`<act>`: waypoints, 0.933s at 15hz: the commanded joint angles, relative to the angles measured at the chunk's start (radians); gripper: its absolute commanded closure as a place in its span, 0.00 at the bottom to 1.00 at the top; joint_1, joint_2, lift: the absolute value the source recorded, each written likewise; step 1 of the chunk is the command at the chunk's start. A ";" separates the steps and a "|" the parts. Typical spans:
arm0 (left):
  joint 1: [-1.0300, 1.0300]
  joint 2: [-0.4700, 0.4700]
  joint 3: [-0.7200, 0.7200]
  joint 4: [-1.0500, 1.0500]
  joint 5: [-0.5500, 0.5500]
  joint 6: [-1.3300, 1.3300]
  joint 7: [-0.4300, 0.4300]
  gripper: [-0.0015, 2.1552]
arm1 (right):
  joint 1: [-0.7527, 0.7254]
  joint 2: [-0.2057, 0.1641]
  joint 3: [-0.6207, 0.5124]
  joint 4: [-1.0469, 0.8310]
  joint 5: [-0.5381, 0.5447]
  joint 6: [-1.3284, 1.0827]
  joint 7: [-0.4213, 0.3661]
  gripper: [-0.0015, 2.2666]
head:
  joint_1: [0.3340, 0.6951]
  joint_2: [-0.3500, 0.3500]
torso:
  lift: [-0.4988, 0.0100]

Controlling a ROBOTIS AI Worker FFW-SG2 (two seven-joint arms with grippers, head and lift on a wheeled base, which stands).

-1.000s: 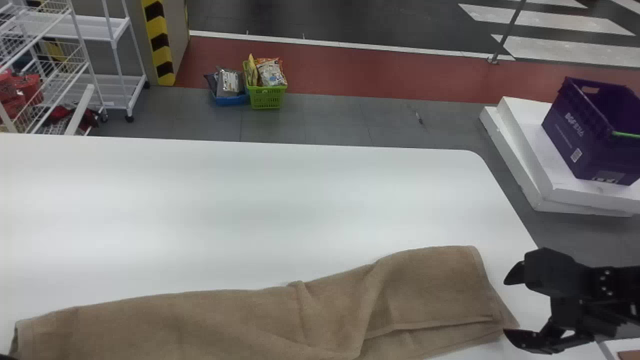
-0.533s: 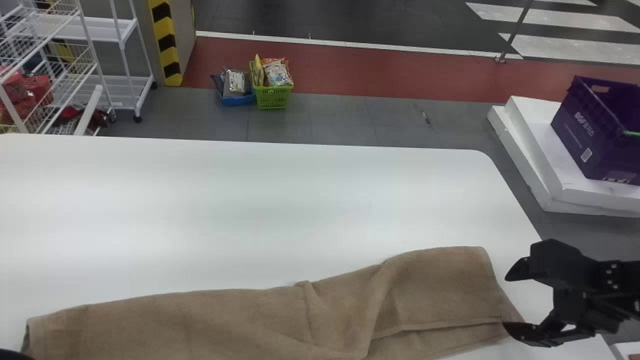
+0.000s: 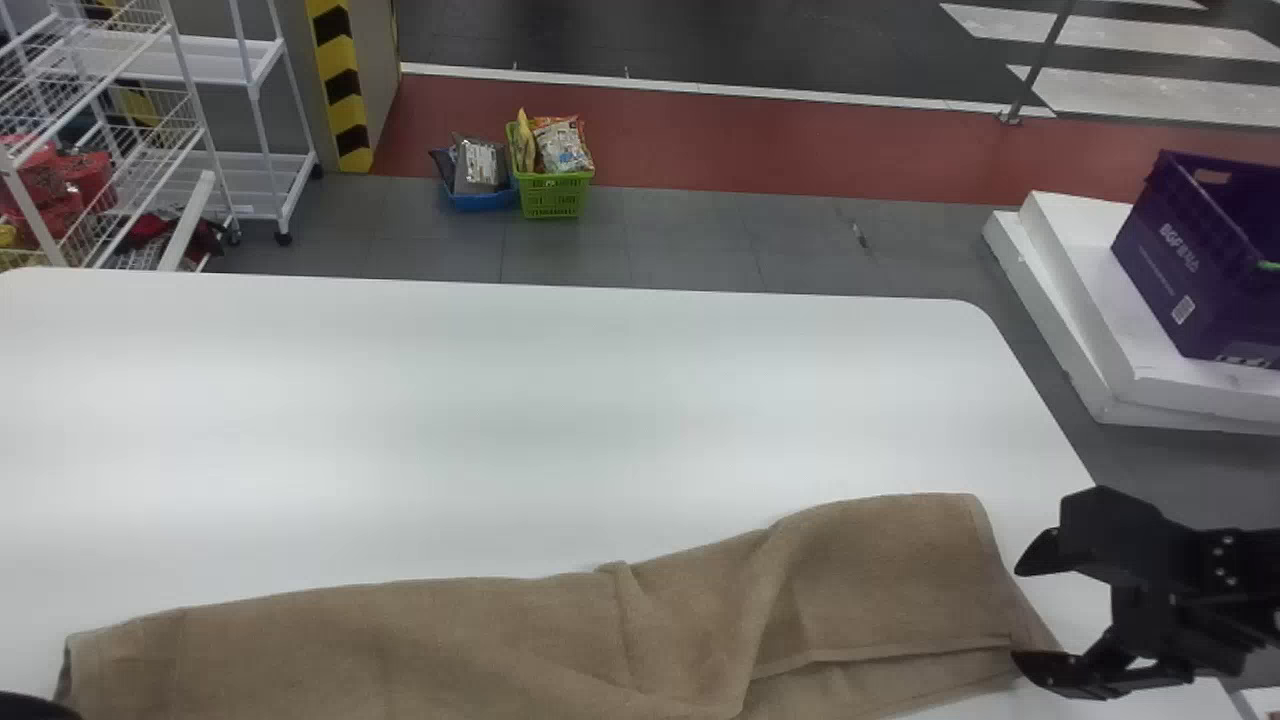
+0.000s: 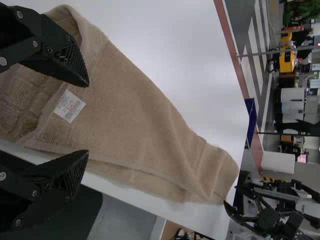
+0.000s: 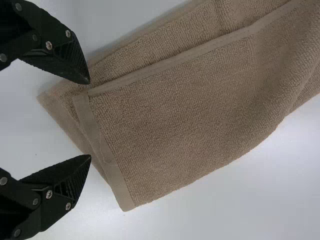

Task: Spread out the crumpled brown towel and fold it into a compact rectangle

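The white desk (image 3: 500,400) fills the head view's middle. The brown towel (image 3: 450,650) lies wrinkled along the bottom. At lower right, the right gripper (image 3: 1017,613) has wide-spread fingers; so does the left gripper (image 3: 32,708), outside that view.

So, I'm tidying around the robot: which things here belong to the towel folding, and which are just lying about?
For the job:
brown towel
white table under it
left gripper, right gripper

Just about:
purple crate on white slabs
green basket
blue tray
white wheeled rack
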 commanded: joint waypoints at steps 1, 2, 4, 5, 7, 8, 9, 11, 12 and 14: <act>0.000 0.000 0.000 0.000 -0.001 0.000 -0.010 0.20 | -0.003 0.000 0.002 0.001 0.002 0.006 0.008 0.18 | 1.00 0.30 | 0.73; 0.002 0.000 0.000 0.000 -0.001 0.000 -0.010 0.20 | -0.005 0.000 0.004 0.001 0.000 0.015 0.008 0.21 | 1.00 0.29 | 0.73; 0.003 0.000 0.000 0.000 -0.001 0.000 -0.010 0.20 | -0.009 0.000 0.004 0.001 -0.004 0.039 0.008 0.23 | 1.00 0.29 | 0.73; 0.005 0.000 0.000 -0.002 -0.001 0.000 -0.010 0.20 | -0.011 -0.002 0.004 0.001 -0.006 0.049 0.008 0.24 | 1.00 0.29 | 0.73; 0.006 0.000 0.000 -0.003 -0.001 0.000 -0.010 0.20 | -0.008 -0.003 0.005 0.001 -0.006 0.055 0.008 0.28 | 1.00 0.29 | 0.73; 0.006 0.000 0.002 -0.002 -0.001 0.000 -0.010 0.20 | -0.009 -0.003 0.007 0.001 -0.006 0.055 0.008 0.28 | 1.00 0.29 | 0.73; 0.006 0.002 0.000 -0.002 -0.001 0.000 -0.010 0.20 | -0.009 -0.003 0.013 0.001 -0.001 0.058 0.008 0.28 | 1.00 0.28 | 0.73; 0.006 0.002 0.000 -0.002 0.001 0.000 -0.010 0.20 | -0.008 -0.003 0.018 0.004 0.002 0.064 0.008 0.28 | 1.00 0.29 | 0.73; 0.006 0.002 0.000 0.000 0.001 0.000 -0.010 0.20 | -0.008 -0.003 0.019 0.006 0.002 0.067 0.008 0.28 | 1.00 0.29 | 0.73; 0.006 0.002 0.002 0.000 0.001 0.000 -0.010 0.20 | -0.006 -0.008 0.021 0.006 0.000 0.076 0.008 0.34 | 1.00 0.29 | 0.73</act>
